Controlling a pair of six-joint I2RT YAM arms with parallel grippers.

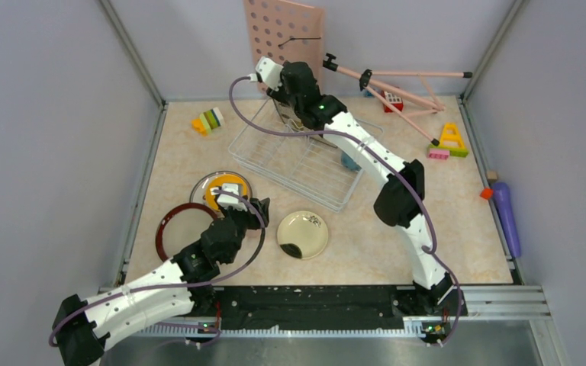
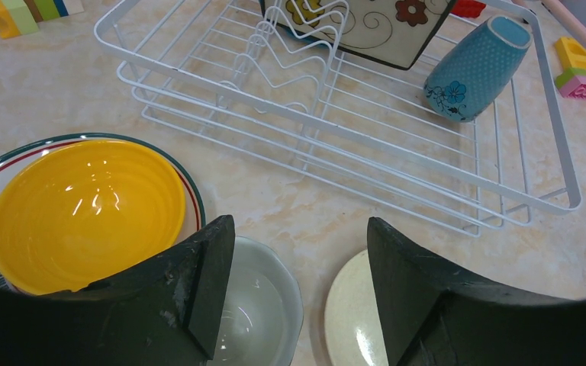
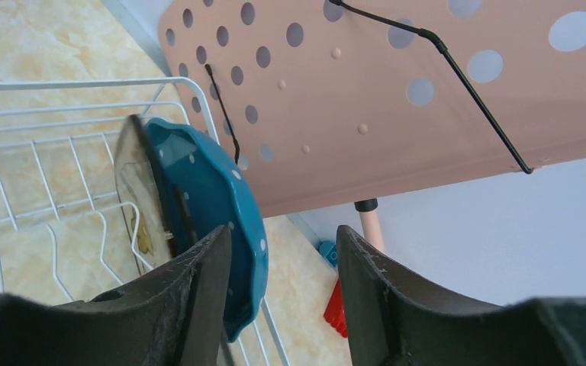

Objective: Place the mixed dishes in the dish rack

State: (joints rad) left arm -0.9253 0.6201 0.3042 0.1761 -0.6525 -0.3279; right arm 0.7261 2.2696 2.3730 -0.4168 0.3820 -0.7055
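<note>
The right hand (image 3: 282, 236), open and empty, sat beside the half-hidden teal plate (image 3: 214, 183); the left hand (image 2: 299, 229), likewise open, partly masked a pale bowl (image 2: 259, 313).

A pink pegboard (image 1: 284, 34) leans against the back wall; right of it lie a pink rod frame (image 1: 420, 74), a red brick (image 1: 393, 102), a yellow triangle block (image 1: 451, 136) and a purple tube (image 1: 507, 216), left of it striped blocks (image 1: 210, 120).
</note>
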